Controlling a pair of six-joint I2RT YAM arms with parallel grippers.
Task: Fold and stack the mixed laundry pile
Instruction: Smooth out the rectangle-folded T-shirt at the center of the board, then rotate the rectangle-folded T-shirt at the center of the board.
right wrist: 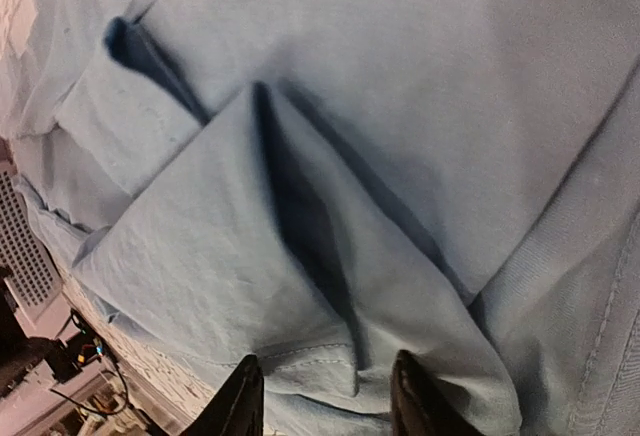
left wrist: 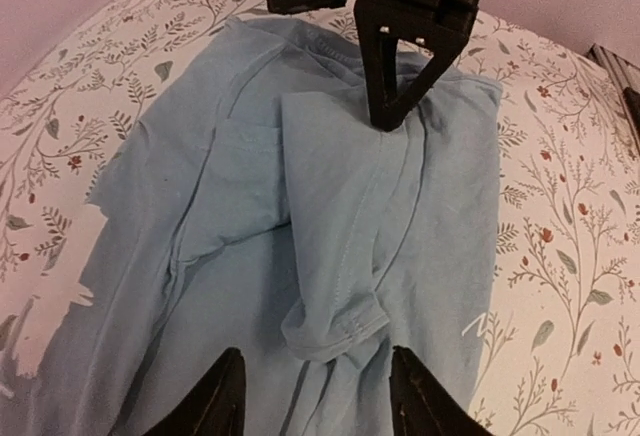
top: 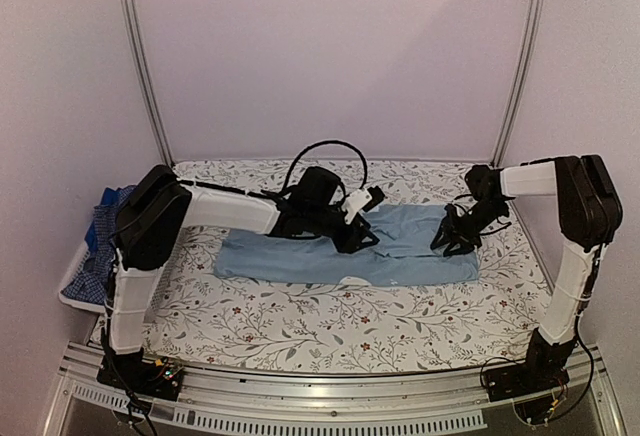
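A plain light-blue shirt [top: 300, 261] lies spread on the floral table, and also fills the left wrist view [left wrist: 250, 206] and the right wrist view [right wrist: 400, 86]. My left gripper [top: 362, 234] is open low over the shirt's middle, with a bunched sleeve cuff [left wrist: 335, 331] beyond its fingertips [left wrist: 225, 401]. My right gripper [top: 452, 241] is open at the shirt's right end, its fingers [right wrist: 245, 396] either side of a folded hem [right wrist: 320, 361]. It also shows in the left wrist view [left wrist: 385, 121], tips down on the cloth. A dark blue check shirt [top: 100, 256] and a brighter blue piece [top: 115, 201] lie in the basket.
A white plastic basket [top: 72, 291] stands at the table's left edge. The table [top: 330, 326] has a floral cover. Pale walls and metal uprights [top: 140, 56] close in the back and sides.
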